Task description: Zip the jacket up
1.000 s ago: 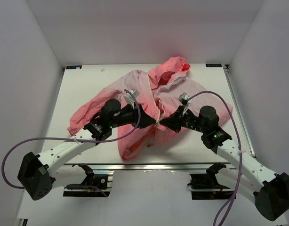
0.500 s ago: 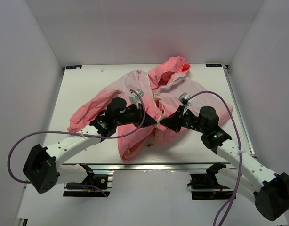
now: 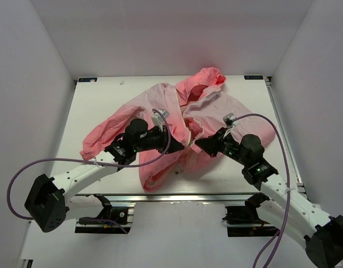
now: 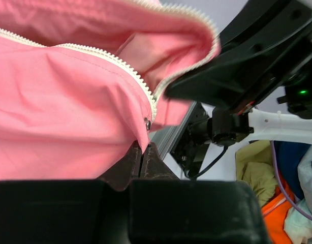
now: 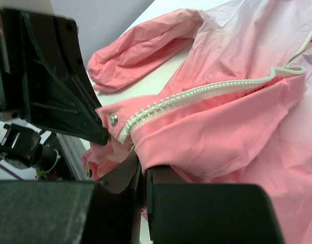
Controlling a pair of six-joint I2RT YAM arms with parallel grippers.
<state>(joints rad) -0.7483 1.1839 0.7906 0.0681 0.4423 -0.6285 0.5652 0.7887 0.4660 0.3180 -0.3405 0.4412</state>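
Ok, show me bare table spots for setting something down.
Bare table lies far-left, between the jacket and the left edge, and far-right beside the hood. Crowded at centre, where the left gripper and right gripper pinch the fabric.

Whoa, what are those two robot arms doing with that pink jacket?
Two robot arms are working on a thin hooded jacket, coral fading to pale pink, that lies rumpled on the white table. The left gripper and the right gripper are each pinched shut on the fabric near the bottom of the front opening, close together. The white zipper is not zipped yet: its toothed edges are apart.
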